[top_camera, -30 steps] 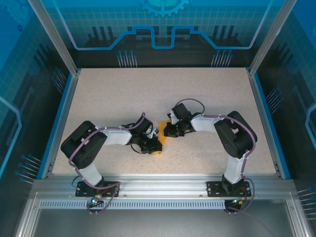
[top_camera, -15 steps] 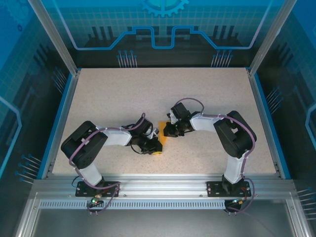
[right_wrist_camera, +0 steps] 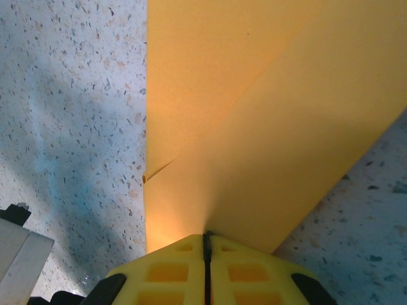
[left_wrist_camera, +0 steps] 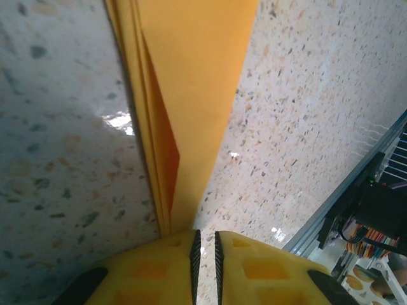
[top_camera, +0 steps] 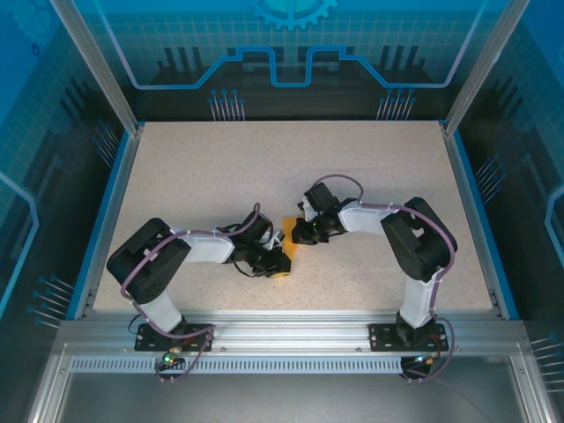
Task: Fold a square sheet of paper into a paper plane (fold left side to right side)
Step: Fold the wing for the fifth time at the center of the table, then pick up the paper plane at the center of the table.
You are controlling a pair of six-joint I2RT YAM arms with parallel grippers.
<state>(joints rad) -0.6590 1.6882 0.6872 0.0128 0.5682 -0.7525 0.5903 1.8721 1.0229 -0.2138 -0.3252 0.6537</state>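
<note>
The orange sheet of paper (top_camera: 288, 224) lies on the table centre, folded into a slim layered shape. It runs up the left wrist view as a narrow tapering strip (left_wrist_camera: 191, 95) with stacked edges on its left. My left gripper (top_camera: 280, 267) sits at its near end. The jaws (left_wrist_camera: 205, 235) stand a thin slit apart with bare tabletop showing between them, and the paper's tip passes under the left finger (left_wrist_camera: 152, 267). My right gripper (top_camera: 297, 236) comes in from the right, shut (right_wrist_camera: 206, 236), with its tips against the flat orange layers (right_wrist_camera: 267, 114).
Speckled beige tabletop (top_camera: 220, 167) stretches around the paper on all sides. A blue rim (top_camera: 115, 211) bounds it left and right. An aluminium rail (top_camera: 282, 330) runs along the near edge; a corner of it shows in the left wrist view (left_wrist_camera: 356, 203).
The right wrist has stayed still. The left arm has shifted a hair. The paper stays where it was.
</note>
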